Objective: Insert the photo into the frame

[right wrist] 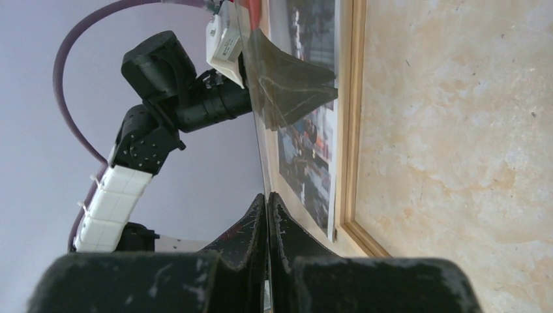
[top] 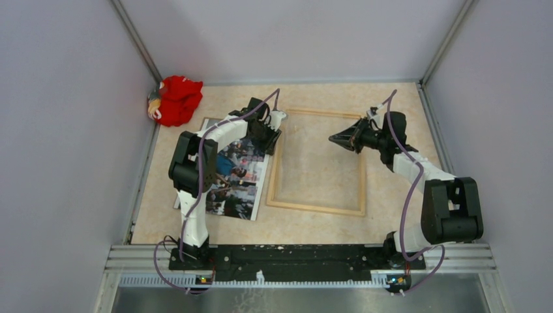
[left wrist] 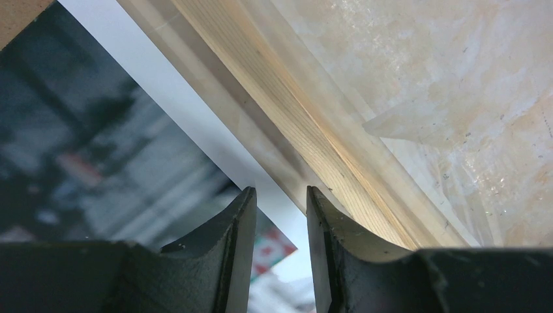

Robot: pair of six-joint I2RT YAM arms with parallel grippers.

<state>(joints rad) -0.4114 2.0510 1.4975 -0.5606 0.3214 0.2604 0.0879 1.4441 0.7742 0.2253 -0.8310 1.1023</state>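
Top external view: one photo (top: 240, 186), face up on the counter (top: 313, 228), just left of one frame (top: 317, 208), which lies flat and unfilled. Two arms. Left fingers (top: 269, 134) sit low at the photo's far right edge, beside the frame's left rail, probably placed there to lift that edge. Right fingers (top: 339, 138) hover over the frame's interior, holding up a clear sheet. One red cloth bundle (top: 177, 99) lies in the far left corner, well apart.

Left wrist view: fingers partly spread, straddling the photo's (left wrist: 98, 143) white border next to the wooden rail; nothing visibly pinched.

Right wrist view: fingers pressed together on the clear sheet, pointed toward the frame's (right wrist: 355, 117) rail and the photo beyond it.
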